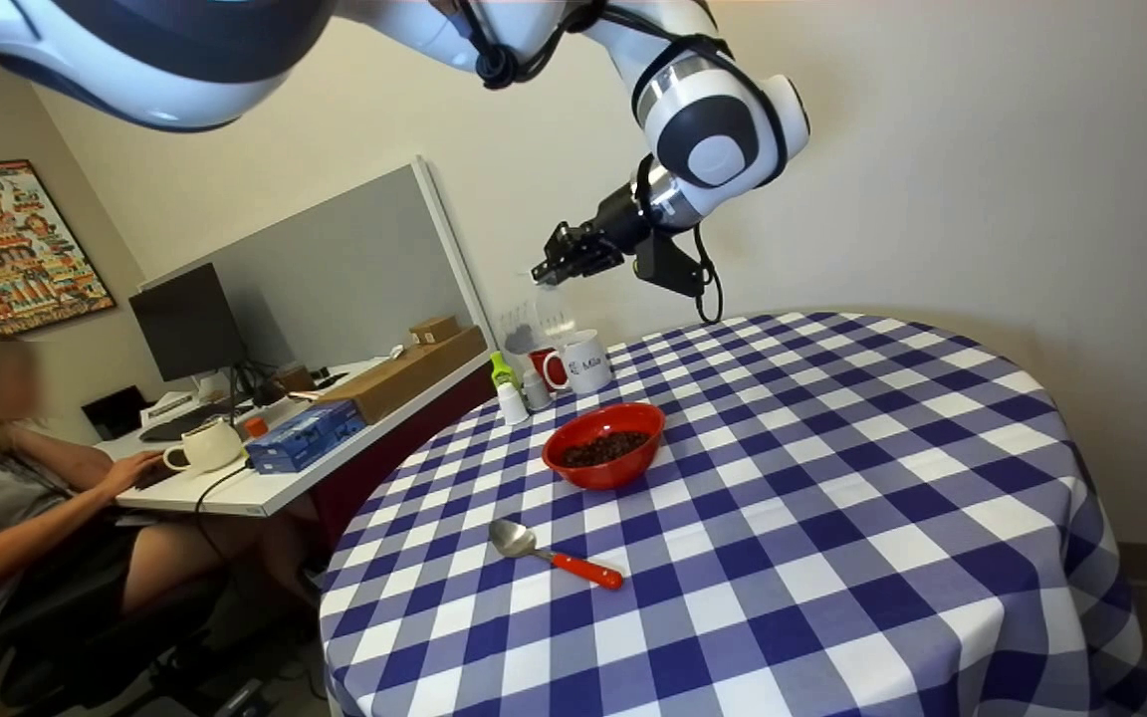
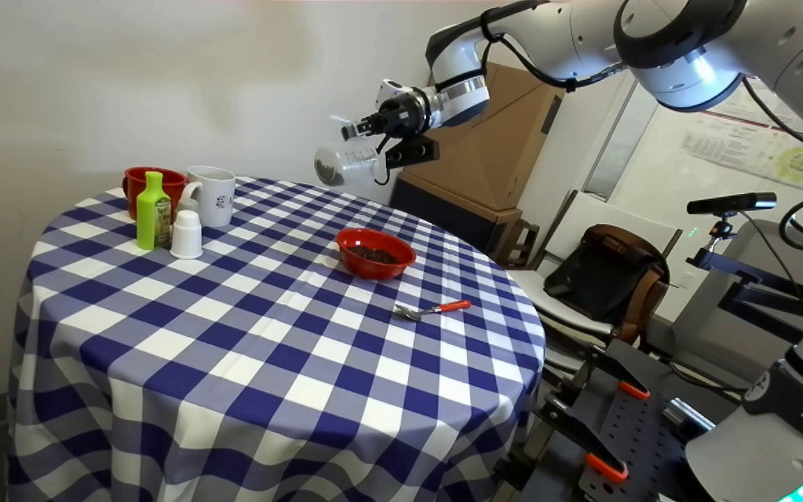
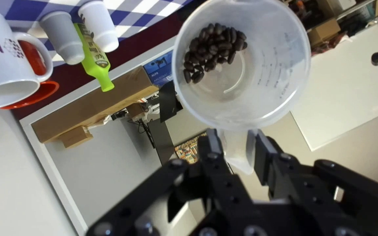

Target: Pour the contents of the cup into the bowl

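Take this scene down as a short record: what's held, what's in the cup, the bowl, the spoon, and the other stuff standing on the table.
held: cup, tilted, raised above the table, handle between the closed jaws
in cup: dark beans, gathered to one side of its bottom
bowl: red, on the table, dark contents
spoon: on the table, apart from the bowl
others standing: white mug, red mug, green bottle, white container, grey container
pour: unfinished
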Motion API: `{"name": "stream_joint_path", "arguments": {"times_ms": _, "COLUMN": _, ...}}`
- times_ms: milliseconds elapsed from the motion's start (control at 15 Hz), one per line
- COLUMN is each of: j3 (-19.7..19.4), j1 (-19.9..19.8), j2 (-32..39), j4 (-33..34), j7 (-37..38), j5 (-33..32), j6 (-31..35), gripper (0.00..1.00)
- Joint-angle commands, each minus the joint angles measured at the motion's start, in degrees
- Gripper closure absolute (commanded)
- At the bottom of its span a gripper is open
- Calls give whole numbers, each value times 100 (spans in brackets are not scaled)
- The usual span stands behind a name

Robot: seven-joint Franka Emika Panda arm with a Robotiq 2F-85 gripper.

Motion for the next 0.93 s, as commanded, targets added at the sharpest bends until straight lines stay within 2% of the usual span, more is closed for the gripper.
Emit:
{"name": "stream_joint_path", "arguments": {"times_ms": 0, "j3": 56, "j1": -221, "j2": 439, "j4": 604, "j7": 405, "j5": 490, "j6": -608, "gripper": 92}}
{"name": "stream_joint_path", "arguments": {"times_ms": 467, "j3": 6, "j1": -324, "j2": 800, "j4": 931, "j7": 791, "j5": 1060, "j6": -1220, "gripper": 92}}
{"name": "stream_joint_path", "arguments": {"times_ms": 867, "j3": -29, "j1": -333, "j2": 1046, "j4": 1116, "j7": 955, "j5": 1117, "j6": -1664, "gripper": 92}}
